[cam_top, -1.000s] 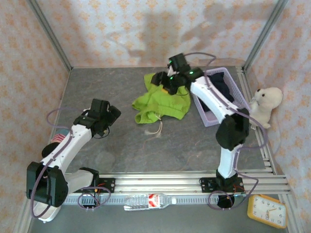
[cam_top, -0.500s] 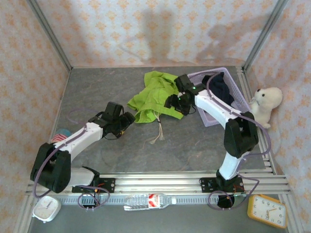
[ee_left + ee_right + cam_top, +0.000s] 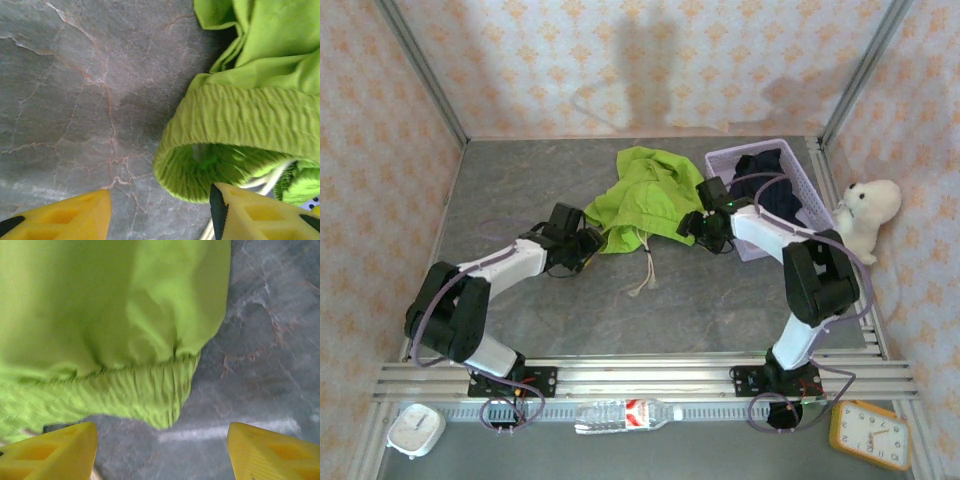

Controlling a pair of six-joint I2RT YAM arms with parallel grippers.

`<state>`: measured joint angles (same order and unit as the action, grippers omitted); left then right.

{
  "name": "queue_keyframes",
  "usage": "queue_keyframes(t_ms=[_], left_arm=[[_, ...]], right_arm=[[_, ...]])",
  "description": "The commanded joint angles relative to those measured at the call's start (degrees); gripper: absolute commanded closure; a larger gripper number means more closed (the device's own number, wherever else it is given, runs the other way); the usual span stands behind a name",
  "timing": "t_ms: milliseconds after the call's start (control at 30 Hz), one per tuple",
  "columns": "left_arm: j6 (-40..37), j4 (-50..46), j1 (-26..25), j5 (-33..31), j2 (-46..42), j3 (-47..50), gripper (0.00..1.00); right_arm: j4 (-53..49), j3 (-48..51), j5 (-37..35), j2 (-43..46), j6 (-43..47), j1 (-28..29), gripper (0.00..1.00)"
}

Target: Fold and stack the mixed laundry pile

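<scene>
While the lime-green garment (image 3: 645, 200) lies crumpled on the table (image 3: 520, 190), spanning the gap between both sets of fingers, the step in hand looks like grabbing its waistband ends to spread it flat. Folding not started, nothing stacked.

Left gripper (image 3: 588, 245): yellow fingers (image 3: 75, 215) apart, not clamped. The ribbed waistband (image 3: 235, 115) loops just ahead of them, its open mouth against the inner face of one finger; bare table lies ahead of the other.

Right gripper (image 3: 712, 225): fingers (image 3: 50, 455) wide apart, nothing pinched. The garment's gathered corner hangs just ahead of the gap and nearer one finger, with grey table between the tips.

Dark navy garment (image 3: 770, 185): heaped in the lavender basket (image 3: 725, 153), behind the right fingers, untouched.

Next move, my call: each gripper needs to advance a bit so the waistband sits between its pads, then close, lift and pull apart. Left risks catching one layer of the loop only.

Materials: thin, matte, floppy green cloth; puckered, stretchy elastic band; pale drawstring (image 3: 645, 275) trailing loose toward the arm bases. Table is smooth, grey, marble-veined. Basket is rigid perforated plastic.
</scene>
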<state>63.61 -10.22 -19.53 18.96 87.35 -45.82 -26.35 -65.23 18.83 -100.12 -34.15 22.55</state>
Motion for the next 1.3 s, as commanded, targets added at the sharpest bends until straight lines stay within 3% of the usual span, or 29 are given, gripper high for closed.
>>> queue_keyframes(t_ms=[0, 100, 200, 300, 367, 433, 700, 833, 1000, 1133, 1267], left_arm=[[0.15, 2.88, -1.01, 0.74, 2.11, -1.58, 0.45], [-0.77, 2.42, -1.65, -0.31, 4.20, -3.25, 0.44], [-0.78, 3.07, -1.83, -0.40, 6.53, -4.64, 0.46], [-1.27, 3.93, -1.90, 0.12, 9.27, -6.56, 0.61], [-1.79, 2.93, -1.88, 0.44, 11.37, -8.46, 0.89], [-2.85, 0.86, -1.83, -0.10, 12.29, -10.40, 0.98], [-14.99, -16.32, 1.63, -7.52, 5.83, -23.08, 1.00], [-24.54, -27.37, 5.15, -11.03, 2.32, -35.71, 1.00], [-35.94, -39.69, 5.96, -17.52, 0.66, -53.72, 1.00], [-39.88, -43.41, 5.99, -19.74, -2.76, -61.69, 1.00], [-42.17, -42.69, 5.96, -19.42, -8.81, -62.62, 1.00]], right_arm=[[4.77, -1.94, -3.32, -2.91, 1.06, 0.01, 0.32], [5.10, -3.57, -5.47, -5.37, 1.32, -0.01, 0.40], [4.86, -5.00, -6.89, -7.48, 1.42, -0.10, 0.59], [4.44, -6.20, -7.00, -8.65, 1.39, -0.12, 0.78], [3.97, -6.59, -7.16, -8.49, 1.41, -0.09, 0.91], [2.99, -7.04, -7.62, -7.31, 2.11, -0.12, 1.00], [-6.89, -16.37, -8.17, 2.21, 8.86, -0.39, 1.00], [-17.32, -30.74, -6.33, 3.97, 13.77, -0.83, 1.00], [-27.31, -48.94, -2.27, 4.24, 16.55, -0.91, 1.00], [-30.86, -57.63, 2.89, 6.15, 16.17, -0.98, 1.00], [-31.45, -58.65, 10.31, 10.14, 13.31, -0.95, 1.00]])
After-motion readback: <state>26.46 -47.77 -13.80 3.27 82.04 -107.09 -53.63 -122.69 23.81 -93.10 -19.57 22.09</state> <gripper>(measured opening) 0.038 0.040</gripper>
